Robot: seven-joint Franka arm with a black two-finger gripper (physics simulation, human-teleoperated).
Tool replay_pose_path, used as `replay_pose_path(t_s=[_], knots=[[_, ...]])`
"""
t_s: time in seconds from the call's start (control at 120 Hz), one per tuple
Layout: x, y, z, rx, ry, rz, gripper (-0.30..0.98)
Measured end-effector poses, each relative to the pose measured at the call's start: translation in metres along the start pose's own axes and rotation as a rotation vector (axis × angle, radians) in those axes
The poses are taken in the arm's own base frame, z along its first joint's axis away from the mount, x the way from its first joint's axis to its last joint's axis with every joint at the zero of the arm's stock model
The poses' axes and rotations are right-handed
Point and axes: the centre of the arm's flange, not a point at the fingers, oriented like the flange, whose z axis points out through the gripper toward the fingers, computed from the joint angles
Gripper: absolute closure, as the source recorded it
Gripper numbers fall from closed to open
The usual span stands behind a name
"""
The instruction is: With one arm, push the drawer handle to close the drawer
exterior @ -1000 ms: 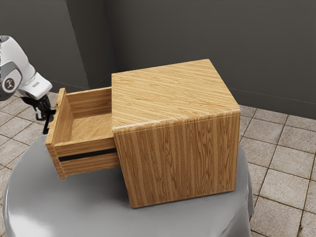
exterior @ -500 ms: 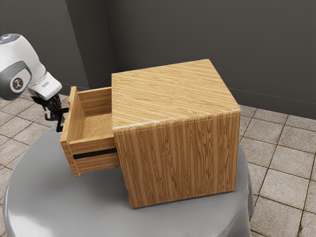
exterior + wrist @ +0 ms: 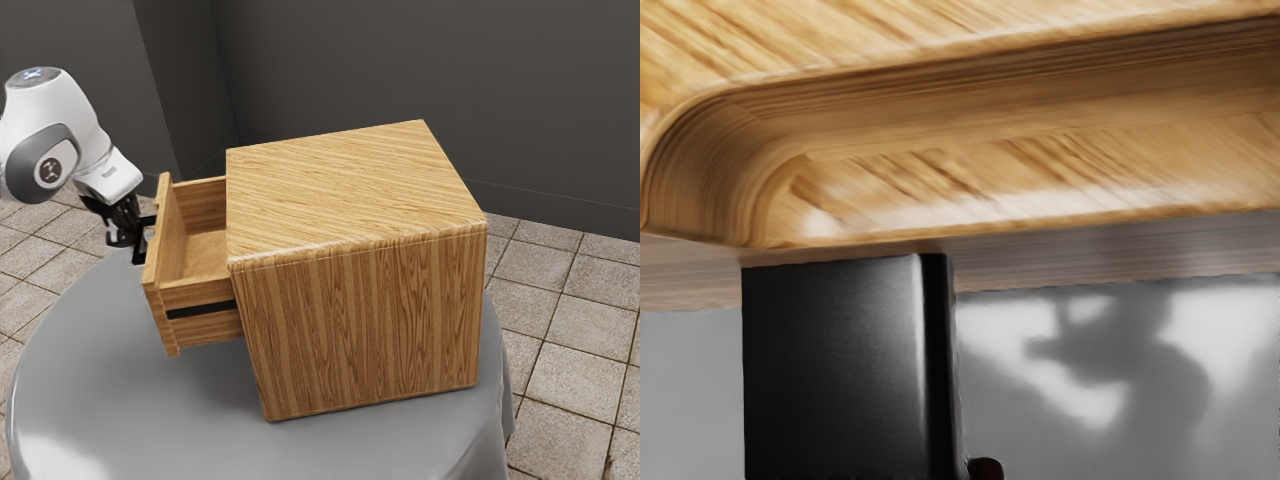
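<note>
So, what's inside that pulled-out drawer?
Inside the drawer I can see its wooden bottom and far wall. The part within the cabinet is covered, and the near wall hides a strip; I can't tell what's there.

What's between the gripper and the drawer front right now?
The black handle lies between the gripper and the drawer front; the exterior view shows it.

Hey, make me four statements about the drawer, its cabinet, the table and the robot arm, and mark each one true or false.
1. The wooden cabinet stands on the grey table. True.
2. The drawer is fully closed. False: it juts out of the cabinet.
3. The pincer is at the drawer's outer front, by the black handle. True.
4. The arm comes in from the exterior view's right. False: from its left.
</note>
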Motion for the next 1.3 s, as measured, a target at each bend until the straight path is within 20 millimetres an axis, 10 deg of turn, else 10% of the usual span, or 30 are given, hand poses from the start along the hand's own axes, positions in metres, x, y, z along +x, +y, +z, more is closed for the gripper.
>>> replay_pose_path(t_s=[1.3], knots=[[0.077,0.014,-0.004,0.078,0.012,0.023,0.79]])
